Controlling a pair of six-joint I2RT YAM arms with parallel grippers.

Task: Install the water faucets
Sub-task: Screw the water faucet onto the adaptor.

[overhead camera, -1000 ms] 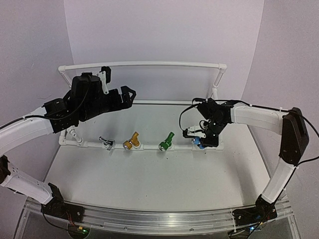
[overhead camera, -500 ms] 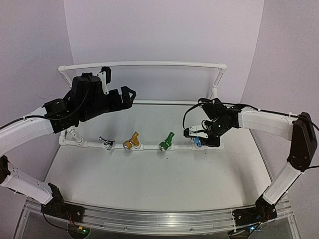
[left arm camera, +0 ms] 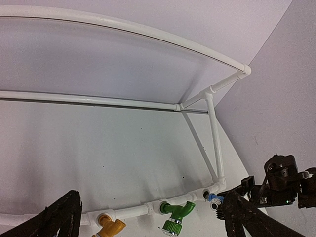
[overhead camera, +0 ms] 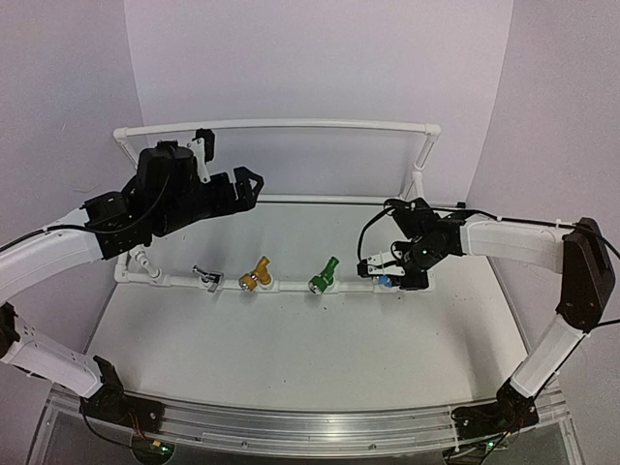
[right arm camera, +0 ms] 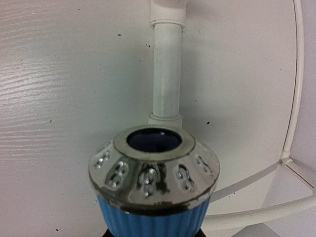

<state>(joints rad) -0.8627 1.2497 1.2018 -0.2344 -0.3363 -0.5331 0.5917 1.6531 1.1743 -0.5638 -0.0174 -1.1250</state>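
Along the front pipe of the white PVC frame sit the silver faucet, the yellow faucet and the green faucet. My right gripper is shut on the blue faucet at the pipe's right end fitting. The lower middle of the right wrist view is taken up by the blue faucet's metallic nozzle, which hides the fingers. My left gripper hangs open and empty, high above the frame's left end. From its wrist I see the green faucet, the yellow faucet and the blue faucet.
The frame's top rail and right upright stand behind the faucets. The white table stretches toward me in front of the pipe. Purple walls close the back and sides.
My right forearm has dropped lower and the wrist has shifted slightly toward me, still gripping the blue faucet. The left arm has not moved.
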